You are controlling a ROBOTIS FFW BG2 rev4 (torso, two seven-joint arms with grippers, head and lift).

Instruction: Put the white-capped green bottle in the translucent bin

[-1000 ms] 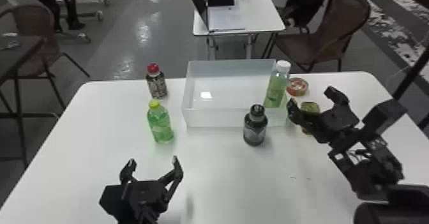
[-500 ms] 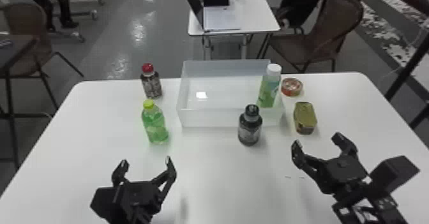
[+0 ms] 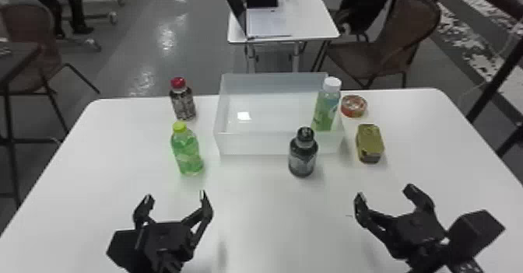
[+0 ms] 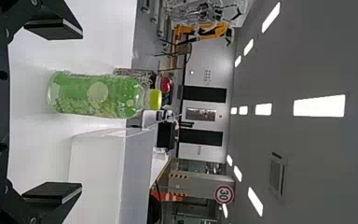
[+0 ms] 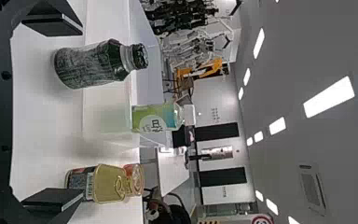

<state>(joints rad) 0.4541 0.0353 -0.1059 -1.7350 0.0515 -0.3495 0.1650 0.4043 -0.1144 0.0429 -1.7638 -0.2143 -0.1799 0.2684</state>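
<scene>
Head view: we look down on a white table (image 3: 253, 214) where a translucent bin (image 3: 253, 144) sits toward the far edge. Inside it, at the right end, we see the white-capped green bottle (image 3: 326, 111) standing upright. The left gripper (image 3: 175, 196) and the right gripper (image 3: 385, 191) are both released, their fingers spread wide above the table's near part. In front of the bin, toward its right, stands a dark bottle (image 3: 302, 157). To the bin's left we find a yellow-capped green bottle (image 3: 187, 153), with a red-capped dark bottle (image 3: 183, 103) behind it. To the bin's right lie a gold tin (image 3: 369, 144) and, farther back, a round red tin (image 3: 353, 107).
</scene>
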